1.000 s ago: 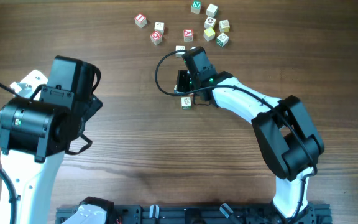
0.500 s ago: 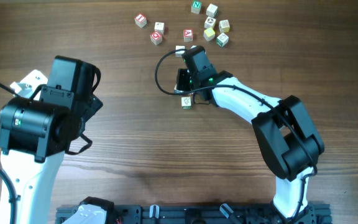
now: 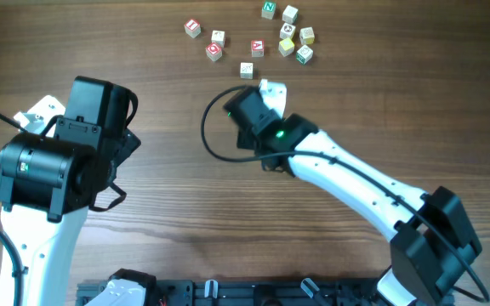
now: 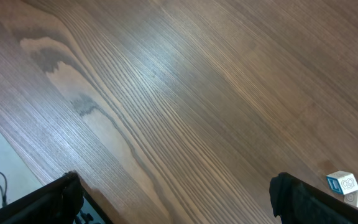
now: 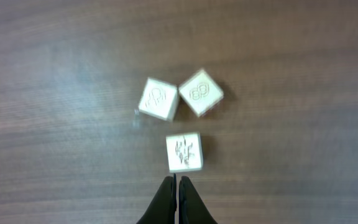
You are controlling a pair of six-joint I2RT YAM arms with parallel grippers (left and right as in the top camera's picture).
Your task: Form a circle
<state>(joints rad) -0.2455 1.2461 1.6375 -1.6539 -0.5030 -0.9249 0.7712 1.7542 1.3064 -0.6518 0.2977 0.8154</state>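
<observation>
Right fingers (image 5: 168,196) clenched, empty, tip raised well above the cube clump (image 5: 160,99) at their 12 o'clock, probably pinched together to nudge it into a ring. Left fingers (image 4: 297,198) released, idle

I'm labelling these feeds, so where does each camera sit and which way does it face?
Overhead: above the table, facing straight down; left arm and right arm show, scattered cubes beyond.
Left wrist: on the left arm, angled across the table; open left gripper at bottom corners.
Right wrist: straight down on the three-cube clump; shut right gripper at bottom.
Shared: overhead and left wrist both show the table and letter cubes.
</observation>
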